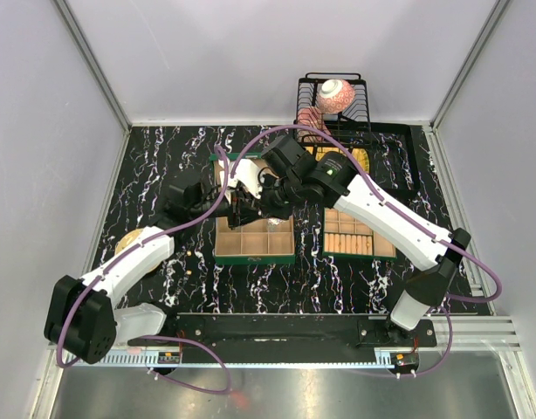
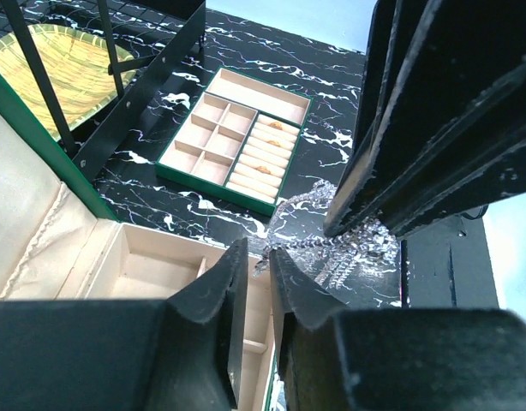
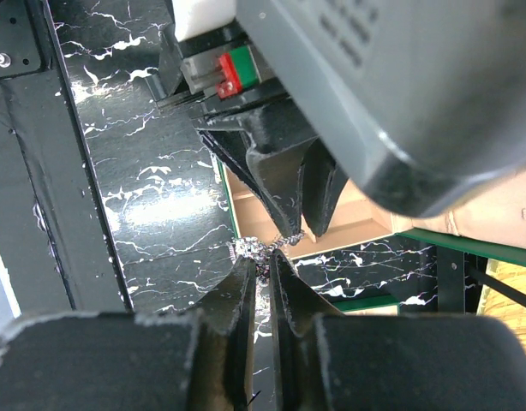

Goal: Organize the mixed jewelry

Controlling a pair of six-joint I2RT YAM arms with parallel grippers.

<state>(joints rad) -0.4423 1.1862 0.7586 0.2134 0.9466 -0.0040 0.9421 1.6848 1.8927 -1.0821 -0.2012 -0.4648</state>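
A tangle of silvery chain (image 2: 336, 248) hangs in the air between my grippers, above the open green box (image 2: 152, 265). One strand runs to my left gripper (image 2: 259, 257), whose jaws are closing on its end. My right gripper (image 3: 263, 259) is shut on the chain cluster (image 3: 250, 248) from the other side. The left gripper's fingers (image 3: 284, 184) are closing on the strand just above it. In the top view both grippers meet over the middle of the left box. Other jewelry pieces are visible in the right box.
Two green boxes with beige lining sit mid-table, the left box (image 1: 255, 247) and the right box (image 1: 355, 244). A black wire rack (image 1: 333, 109) with a pink bowl (image 1: 335, 94) stands at the back. A gold plate (image 2: 66, 68) lies under it. A round tan dish (image 1: 128, 237) sits at the left.
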